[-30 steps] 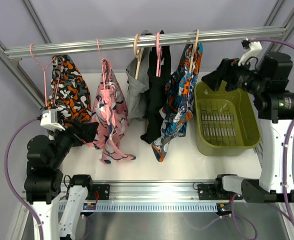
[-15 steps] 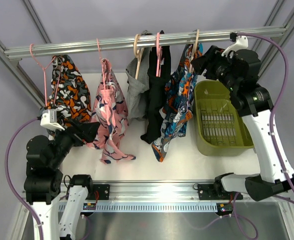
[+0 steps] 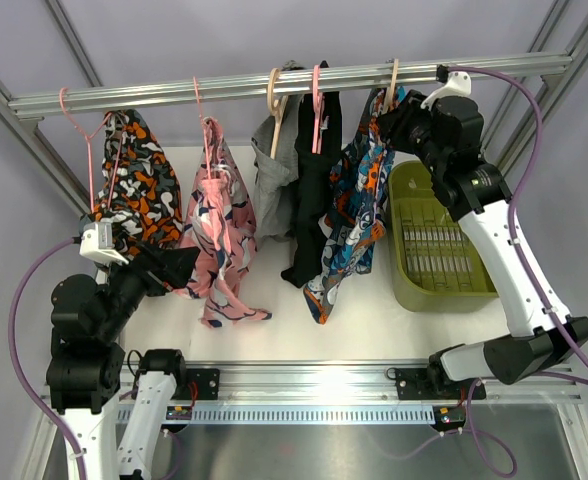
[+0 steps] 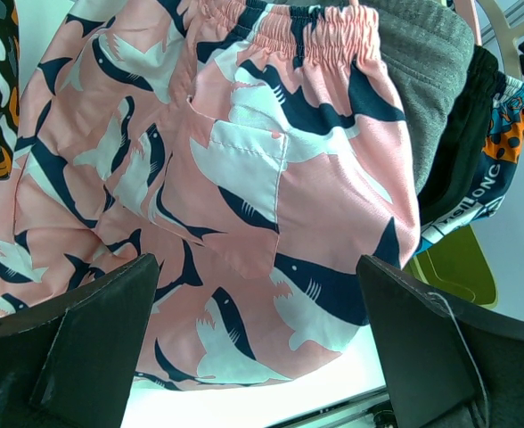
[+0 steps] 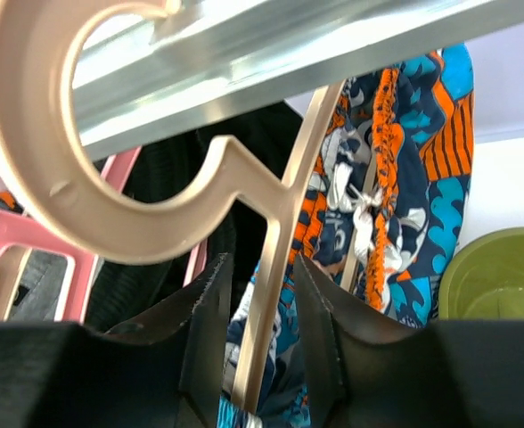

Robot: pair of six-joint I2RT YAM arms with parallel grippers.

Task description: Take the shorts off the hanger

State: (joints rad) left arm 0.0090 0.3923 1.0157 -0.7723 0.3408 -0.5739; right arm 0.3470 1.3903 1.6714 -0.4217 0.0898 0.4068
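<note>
Nothing's off yet. My right gripper (image 5: 262,299) straddles the neck of the beige hanger (image 5: 284,201), jaws closing, blue-orange shorts (image 5: 396,178) hanging just beyond it. Left gripper (image 4: 253,343) gapes wide before the pink shorts (image 4: 244,169).

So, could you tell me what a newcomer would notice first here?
The row of loud patterned shorts hanging from the metal rail draws the eye. At its right end, the right gripper straddles the stem of the beige hanger carrying the blue-orange-white shorts. The left gripper gapes before pink shark-print shorts.
</note>
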